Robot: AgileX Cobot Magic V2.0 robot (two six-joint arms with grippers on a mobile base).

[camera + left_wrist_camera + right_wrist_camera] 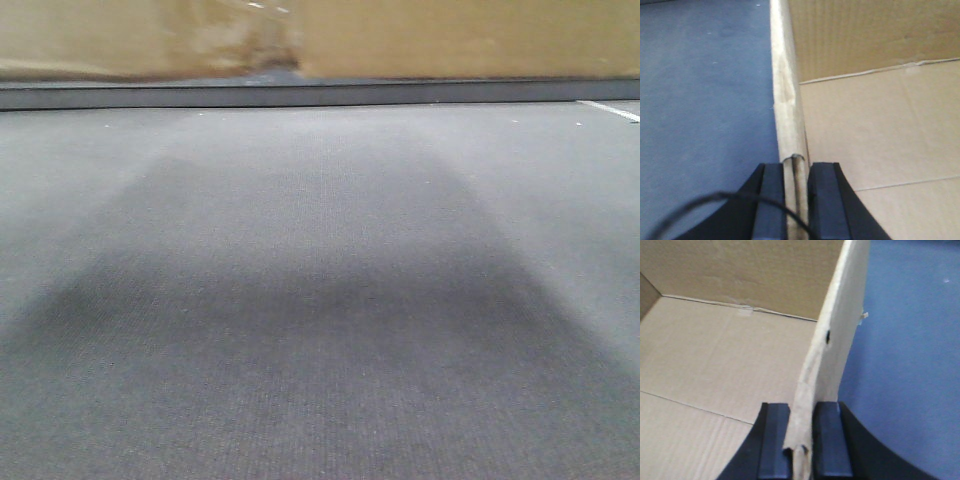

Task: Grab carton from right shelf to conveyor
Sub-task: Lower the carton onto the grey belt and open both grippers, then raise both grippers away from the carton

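Note:
The carton [880,125] is an open tan cardboard box. In the left wrist view I look down into it, with the flap seam across its floor. My left gripper [797,200] is shut on the carton's left wall, one dark finger on each side. My right gripper [802,440] is shut on the carton's right wall [840,330], which is bent and frayed at the pinch. The conveyor belt [320,300] is dark grey and woven; it fills the front view and shows beside the carton in the left wrist view [705,100] and the right wrist view [905,365]. The right shelf is out of view.
A dark raised edge strip [300,94] runs along the belt's far side. Blurred tan cardboard surfaces [450,38] stand beyond it. A broad shadow [300,330] lies on the belt. A black cable [700,202] crosses the left wrist view.

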